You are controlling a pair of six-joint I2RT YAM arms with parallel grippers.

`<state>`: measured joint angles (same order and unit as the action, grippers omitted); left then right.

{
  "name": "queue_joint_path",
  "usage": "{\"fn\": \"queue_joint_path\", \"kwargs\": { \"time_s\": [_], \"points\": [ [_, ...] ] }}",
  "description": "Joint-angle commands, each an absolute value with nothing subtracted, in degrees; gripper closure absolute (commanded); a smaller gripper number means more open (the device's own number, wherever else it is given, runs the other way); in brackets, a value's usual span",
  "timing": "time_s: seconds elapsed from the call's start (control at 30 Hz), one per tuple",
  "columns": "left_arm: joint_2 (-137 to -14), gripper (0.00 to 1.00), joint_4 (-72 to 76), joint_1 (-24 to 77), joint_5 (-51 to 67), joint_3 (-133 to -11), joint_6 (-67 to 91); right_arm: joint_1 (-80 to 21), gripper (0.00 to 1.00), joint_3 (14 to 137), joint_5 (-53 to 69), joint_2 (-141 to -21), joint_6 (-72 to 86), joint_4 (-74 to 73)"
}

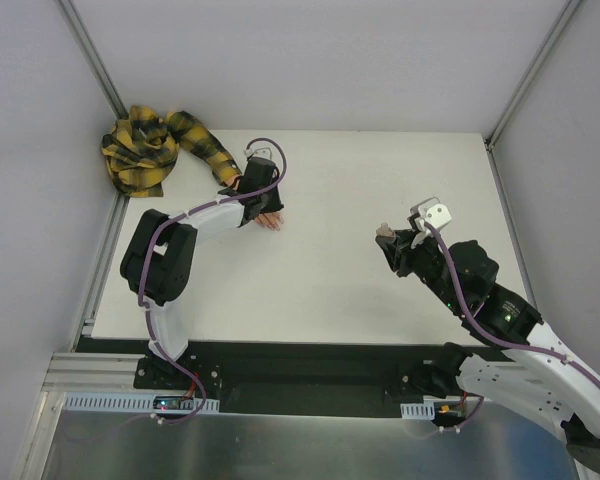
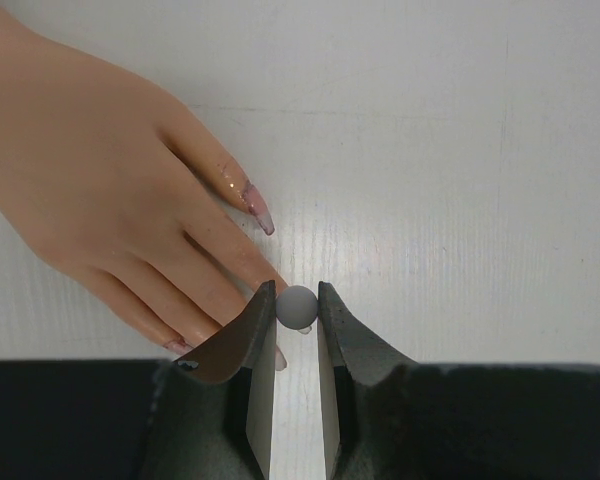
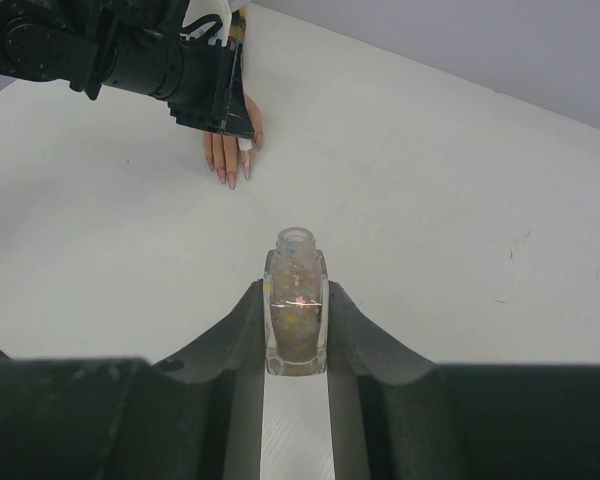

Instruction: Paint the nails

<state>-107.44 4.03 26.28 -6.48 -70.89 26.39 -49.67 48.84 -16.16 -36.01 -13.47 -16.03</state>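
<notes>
The peach mannequin hand [image 2: 110, 190] lies flat on the white table, fingers pointing toward the middle. Its nails [image 2: 258, 207] are long, pinkish and glittery; they also show small in the right wrist view, nails [image 3: 230, 180]. My left gripper [image 2: 298, 295] hovers right over the fingertips, shut on a round grey brush cap [image 2: 298, 307] seen end-on; the brush under it is hidden. Seen from above, the left gripper [image 1: 263, 195] covers most of the hand [image 1: 271, 221]. My right gripper [image 3: 297, 292] is shut on an uncapped glitter polish bottle [image 3: 297, 268], upright, at the table's right.
The yellow-and-black plaid sleeve [image 1: 150, 148] bunches up in the far left corner of the table [image 1: 340, 290]. Grey walls close in the left, back and right sides. The right gripper [image 1: 390, 240] with the bottle [image 1: 384, 231] stands well apart from the hand.
</notes>
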Motion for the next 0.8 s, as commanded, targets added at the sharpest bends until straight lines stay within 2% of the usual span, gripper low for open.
{"fn": "queue_joint_path", "kwargs": {
  "time_s": [0.0, 0.77],
  "points": [
    [-106.8, 1.00, 3.9, 26.7, -6.4, -72.5, 26.8, -49.3, 1.00, 48.6, -15.8, -35.7, -12.5, -12.3],
    [-107.1, 1.00, 2.5, 26.7, -8.0, -72.9, 26.4, -49.1, 1.00, 48.5, -15.7, -35.3, -12.4, -12.3]
  ]
}}
